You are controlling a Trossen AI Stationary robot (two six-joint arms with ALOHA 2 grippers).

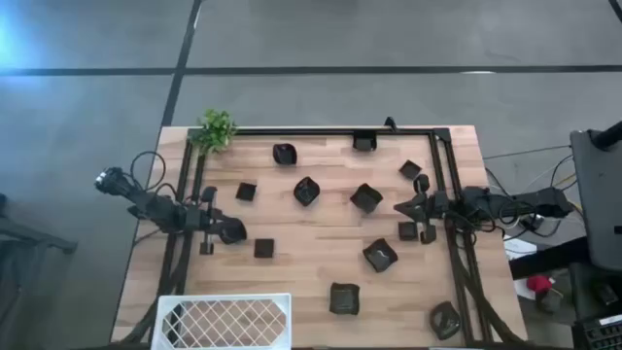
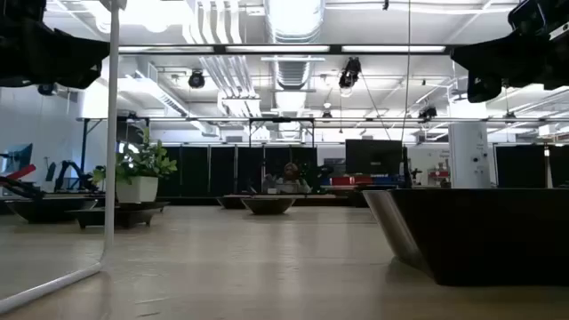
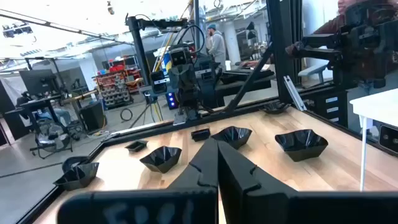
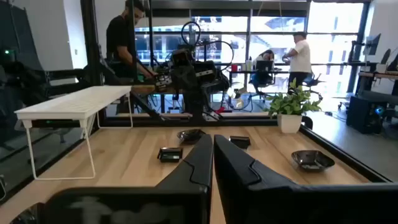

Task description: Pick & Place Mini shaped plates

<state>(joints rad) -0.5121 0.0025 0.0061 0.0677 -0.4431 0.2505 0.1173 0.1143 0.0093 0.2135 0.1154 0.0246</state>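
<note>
Several small glossy black plates lie flat and scattered on the wooden table, among them a petal-edged one, a square one and one near the front edge. My left gripper hovers shut over the table's left side, next to a small square plate. Its wrist view shows the shut fingers facing plates farther off. My right gripper is shut over the right side, near the plate. Its wrist view looks toward plates across the table.
A white flat-topped rack stands on legs at the near left corner. A small green plant sits at the far left corner. A black frame borders the work area. One large dark plate sits close to the low camera. People stand beyond the table.
</note>
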